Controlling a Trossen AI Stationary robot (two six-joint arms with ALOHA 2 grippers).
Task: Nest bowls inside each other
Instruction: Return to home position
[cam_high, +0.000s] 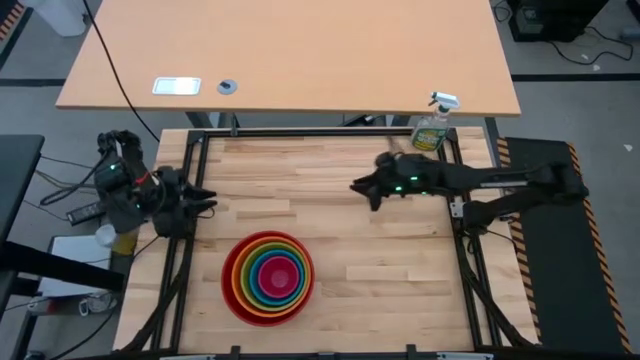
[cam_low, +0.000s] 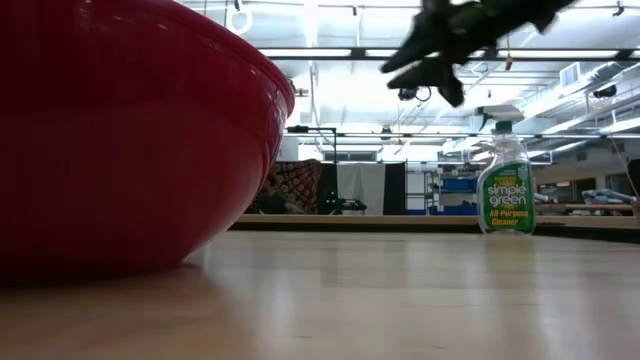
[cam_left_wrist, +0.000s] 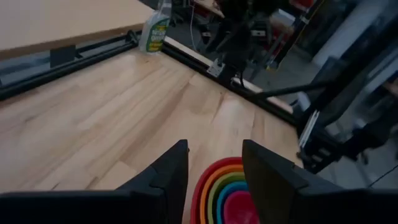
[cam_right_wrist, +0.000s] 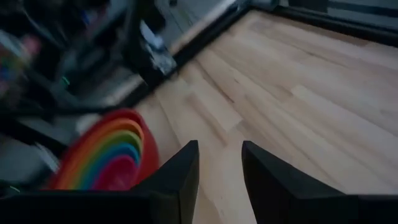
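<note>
The bowls (cam_high: 268, 278) sit nested in one stack near the table's front edge, left of centre. The red one (cam_high: 233, 285) is outermost, then orange, lime green and blue rings, with magenta (cam_high: 272, 276) in the middle. The red bowl's bottom rests on the wood, and its wall (cam_low: 120, 140) fills the low view's left. My left gripper (cam_high: 205, 200) hovers open over the table's left edge, above and behind the stack (cam_left_wrist: 227, 193). My right gripper (cam_high: 362, 190) hangs open in the air over the table's far right part, pointing toward the stack (cam_right_wrist: 109, 158). Nothing is between either pair of fingers.
A green spray bottle (cam_high: 433, 125) stands upright at the table's far right corner. Black frame rails (cam_high: 330, 133) run along the table's edges. A second tan table (cam_high: 300, 60) lies beyond the far edge. Bare wood (cam_high: 390, 290) stretches to the right of the stack.
</note>
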